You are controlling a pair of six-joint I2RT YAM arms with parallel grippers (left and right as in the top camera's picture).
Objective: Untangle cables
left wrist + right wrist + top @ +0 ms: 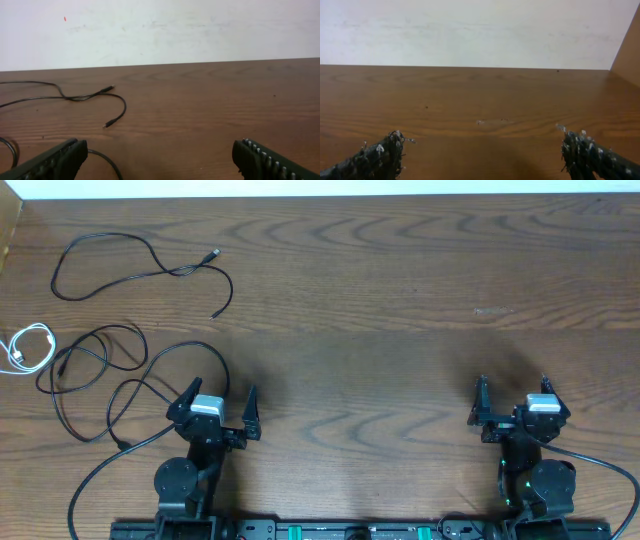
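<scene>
surface (400, 300): dark brown wood grain | wall (200, 30): white, smudged, rising behind surface's far edge | red speck (64, 19): on wall, above surface | pale scuff (492, 311): on surface, mid-right | tan board (627, 47): upright at surface's right end

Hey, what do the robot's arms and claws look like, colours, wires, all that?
The left arm and right arm are black, with round joints and a pale grey block at each wrist. The left claw has two black fingers with ribbed inner faces. The right claw has black fingers flecked with white. A thick black wire runs from each arm.
</scene>
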